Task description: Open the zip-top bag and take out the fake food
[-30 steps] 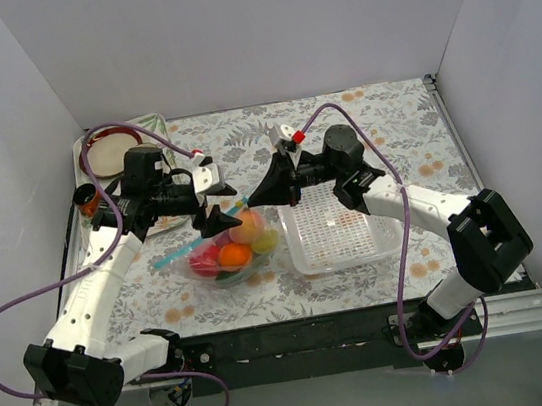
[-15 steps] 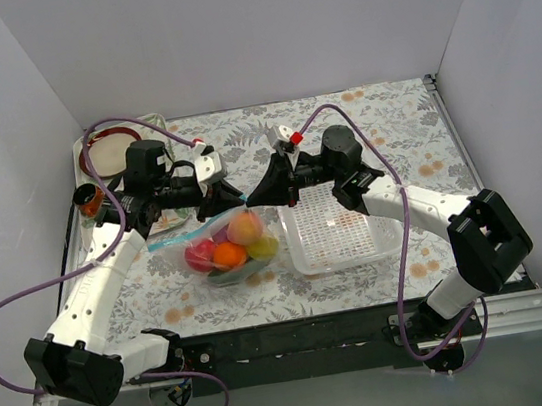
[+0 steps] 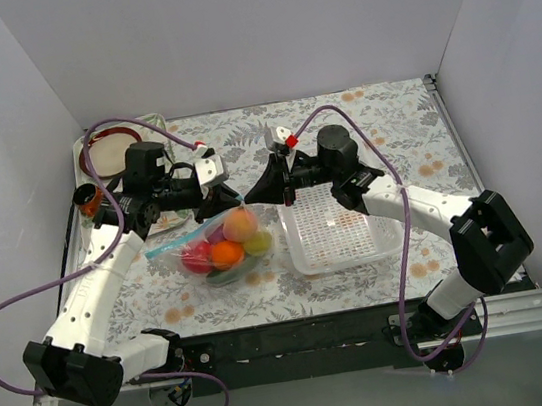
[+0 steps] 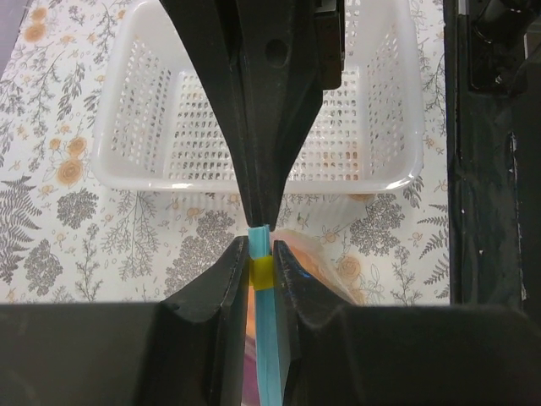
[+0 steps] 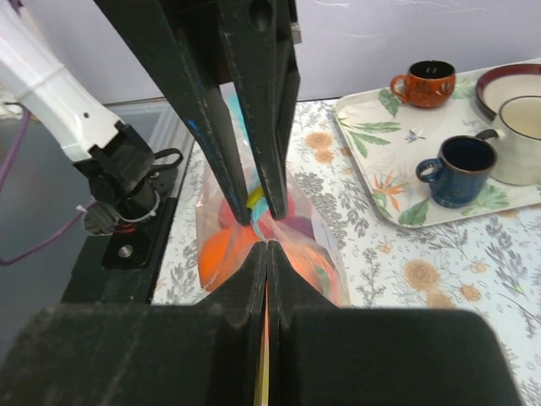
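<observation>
The zip-top bag [image 3: 217,233] hangs just above the flowered table between both arms. It is full of fake food [image 3: 226,254]: orange, red, peach and green pieces. My left gripper [image 3: 231,200] is shut on the bag's light blue zip strip [image 4: 264,338], pinching it at a yellow slider [image 4: 262,272]. My right gripper [image 3: 247,199] faces it, its tips almost touching the left ones, and is shut on the bag's top edge. In the right wrist view the shut right gripper [image 5: 267,245] holds thin plastic of the bag [image 5: 221,254].
A white mesh basket [image 3: 391,237] stands just right of the bag, also seen under the right gripper's fingers [image 4: 135,161]. At the back left is a tray [image 5: 380,127] with an orange cup [image 5: 427,83], a blue cup [image 5: 461,169] and a white mug [image 5: 520,127].
My left gripper was open beside the bag's top and has closed on the zip strip. The bag has shifted a little to the left. The right gripper stayed shut.
</observation>
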